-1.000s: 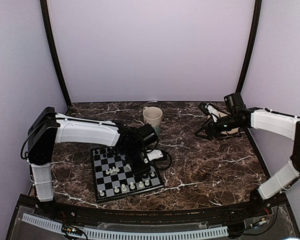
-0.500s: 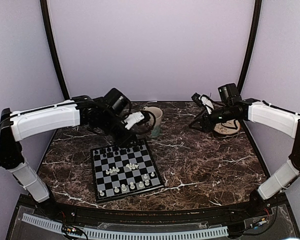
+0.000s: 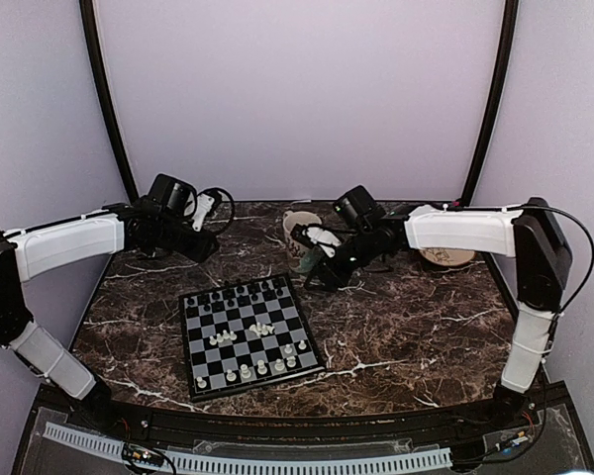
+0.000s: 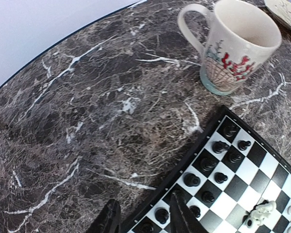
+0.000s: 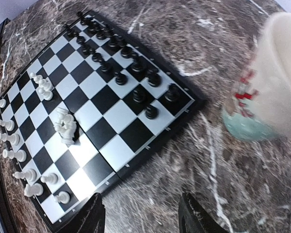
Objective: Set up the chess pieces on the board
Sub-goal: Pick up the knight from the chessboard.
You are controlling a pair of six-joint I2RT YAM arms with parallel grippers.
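Board: small black-and-grey checked square (image 3: 203, 351), flat on the marble desk (image 3: 406, 327), toward 7 o'clock from the desk's middle.
Black pieces: upright (image 3: 240, 293), in two rows along the board's 12 o'clock edge.
White pieces: a loose row (image 3: 262, 368) along the 6 o'clock edge, with a few more standing one rank in.
Heap: several white figures (image 3: 264, 328) tumbled together near the board's middle.
Mug: cream with a red and teal pattern (image 4: 233, 46), upright on the desk at 12 o'clock from the board, just off its far corner.
Left tool: at 10 o'clock from the board (image 4: 145, 218), fingers spread with nothing between them, tips over the board's border.
Right tool: at 1 o'clock from the board (image 5: 143, 216), close by the mug at its 4 o'clock; fingers spread and empty. Whether it touches the mug cannot be told.
Dish: pale (image 3: 445, 257), on the desk at 3 o'clock from the mug, well apart from the board.
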